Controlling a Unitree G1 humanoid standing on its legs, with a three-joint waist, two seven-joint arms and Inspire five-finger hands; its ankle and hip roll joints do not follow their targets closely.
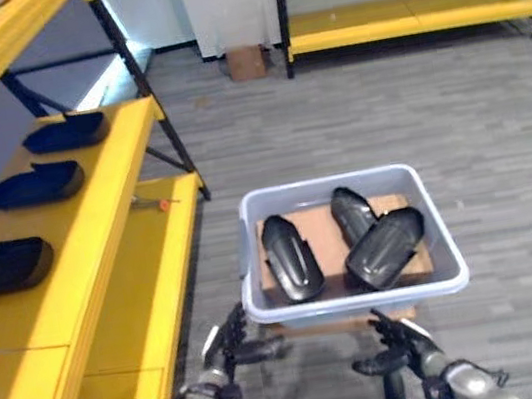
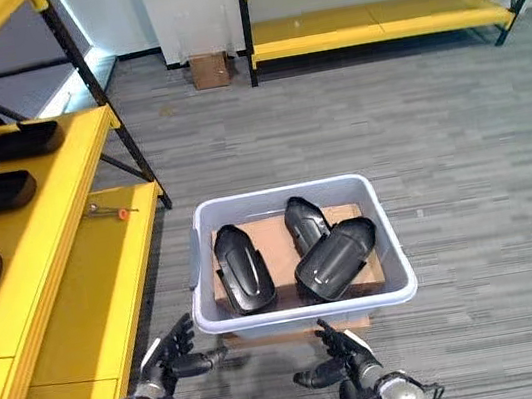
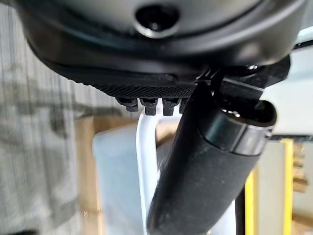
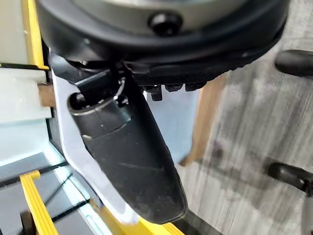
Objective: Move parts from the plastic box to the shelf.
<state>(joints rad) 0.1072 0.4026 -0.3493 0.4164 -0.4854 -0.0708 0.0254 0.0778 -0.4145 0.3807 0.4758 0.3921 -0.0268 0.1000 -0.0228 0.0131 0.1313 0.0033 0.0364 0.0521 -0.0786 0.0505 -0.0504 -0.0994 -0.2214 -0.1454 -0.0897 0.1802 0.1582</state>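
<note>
box (image 1: 443, 232): three parts (image 1: 289, 256) inside, judged rigid, light, slick; best gripped across middle | shelf (image 1: 101, 246) at 9 o'clock | left hand (image 1: 230, 345), right hand (image 1: 396, 346): fingers relaxed, nothing held

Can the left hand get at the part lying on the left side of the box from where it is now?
Probably not yet: the left hand sits low, outside the box's near wall. The part itself lies uncovered.
</note>
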